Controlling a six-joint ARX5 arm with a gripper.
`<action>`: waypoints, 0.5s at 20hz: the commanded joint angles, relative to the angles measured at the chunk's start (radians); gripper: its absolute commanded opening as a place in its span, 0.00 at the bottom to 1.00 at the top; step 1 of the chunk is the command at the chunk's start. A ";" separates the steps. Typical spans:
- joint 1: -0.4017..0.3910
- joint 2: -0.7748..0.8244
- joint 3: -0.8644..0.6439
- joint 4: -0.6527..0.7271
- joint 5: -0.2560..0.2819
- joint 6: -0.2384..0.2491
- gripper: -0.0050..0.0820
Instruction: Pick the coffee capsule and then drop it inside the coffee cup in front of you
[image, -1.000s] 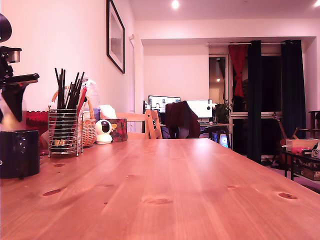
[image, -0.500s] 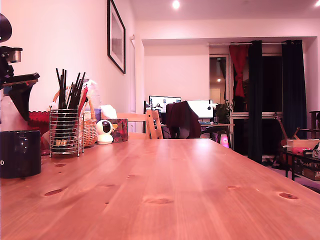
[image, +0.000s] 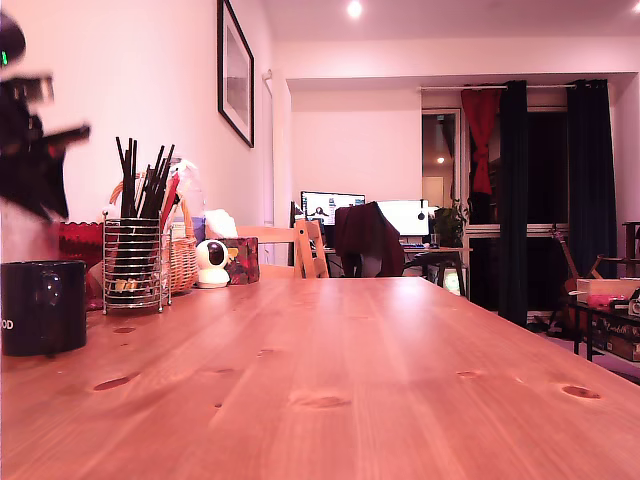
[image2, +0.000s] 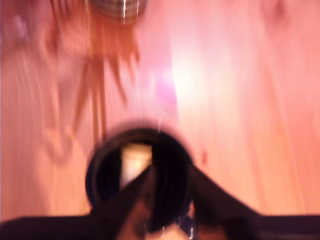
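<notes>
Cup: black mug (image: 42, 307) on the table (image: 340, 370), at the exterior view's far left edge, about 9 o'clock in that picture; small white mark near its base. In the wrist view the cup (image2: 137, 172) is seen from above, mouth open, a pale patch visible inside.
Capsule: not identifiable; the pale patch in the cup is too blurred to name.
Gripper: blurred dark shape (image: 35, 160) above the cup at about 10 o'clock in the exterior view, clear of the rim. In the wrist view the fingers (image2: 135, 200) overlap the cup mouth. Jaw state: cannot tell, motion blur.
Rack: wire holder (image: 135, 265) with dark sticks, just beside the cup at its 3 o'clock in the exterior view, apart from it.
Basket: wicker (image: 182, 262), behind the rack.
Camera: small white unit (image: 209, 263), further back.
Open room: bare tabletop from 3 to 6 o'clock of the cup.
Edges: near and left table edges out of view.
</notes>
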 joint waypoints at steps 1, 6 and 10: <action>-0.005 -0.095 -0.079 0.039 0.029 0.003 0.04; -0.005 -0.241 -0.297 0.151 0.065 -0.014 0.04; -0.005 -0.334 -0.449 0.223 0.065 -0.071 0.04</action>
